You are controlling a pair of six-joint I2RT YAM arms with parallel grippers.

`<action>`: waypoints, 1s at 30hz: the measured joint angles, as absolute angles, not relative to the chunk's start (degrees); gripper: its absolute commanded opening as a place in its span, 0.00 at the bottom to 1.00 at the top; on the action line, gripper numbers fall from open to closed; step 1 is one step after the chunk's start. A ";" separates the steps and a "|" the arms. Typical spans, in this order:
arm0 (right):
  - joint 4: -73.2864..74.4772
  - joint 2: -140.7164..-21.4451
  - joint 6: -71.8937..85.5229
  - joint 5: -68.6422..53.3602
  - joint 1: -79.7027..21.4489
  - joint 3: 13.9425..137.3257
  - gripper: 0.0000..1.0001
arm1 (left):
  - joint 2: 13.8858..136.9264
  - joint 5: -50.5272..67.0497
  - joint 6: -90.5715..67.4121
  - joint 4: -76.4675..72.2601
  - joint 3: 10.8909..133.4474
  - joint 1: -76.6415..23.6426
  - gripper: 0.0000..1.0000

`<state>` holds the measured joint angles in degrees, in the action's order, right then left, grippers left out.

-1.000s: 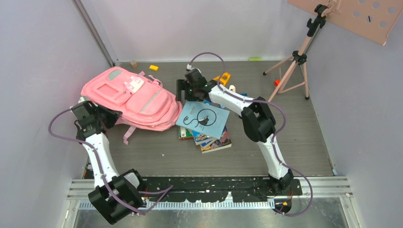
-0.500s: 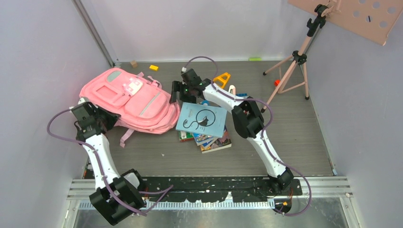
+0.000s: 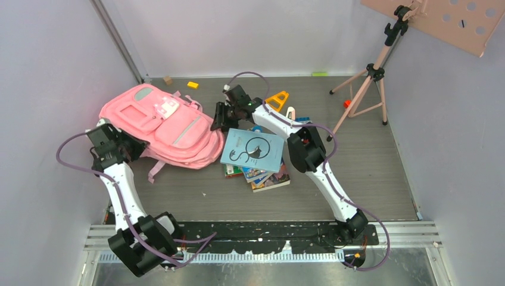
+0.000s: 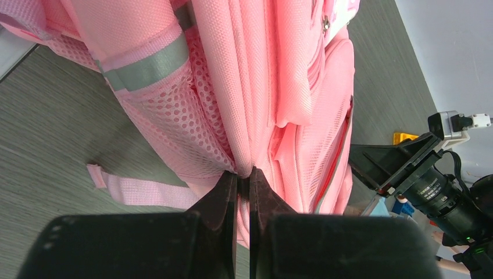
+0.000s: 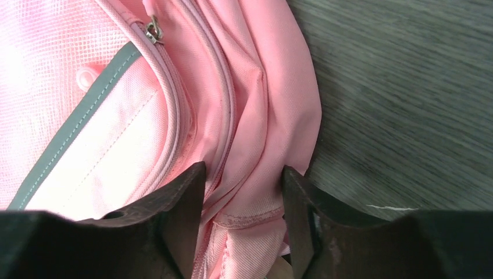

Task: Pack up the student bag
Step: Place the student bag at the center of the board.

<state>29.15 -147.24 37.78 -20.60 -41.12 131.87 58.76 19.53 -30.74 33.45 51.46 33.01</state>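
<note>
Student bag point(image 3: 158, 126), soft pink mesh, grey strips, lying flat

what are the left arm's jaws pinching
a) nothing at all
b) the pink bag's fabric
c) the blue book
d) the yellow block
b: in the left wrist view the left gripper has its jaws almost closed on a fold at the side of the student bag.
</note>
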 measured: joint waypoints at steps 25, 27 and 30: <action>31.53 -128.84 36.88 -11.77 -43.29 120.11 0.01 | 73.25 10.70 -21.30 44.03 71.77 27.09 0.00; 30.70 -123.92 36.27 -8.67 -45.04 115.98 0.01 | 73.97 8.64 -20.21 44.56 71.24 26.89 0.00; 29.17 -117.97 35.29 -2.96 -49.32 110.32 0.01 | 75.20 5.65 -18.44 44.66 69.30 26.92 0.00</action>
<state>29.17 -117.97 35.29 -2.96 -49.32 110.32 75.20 5.65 -18.44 44.66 69.30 26.92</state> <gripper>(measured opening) 0.084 0.051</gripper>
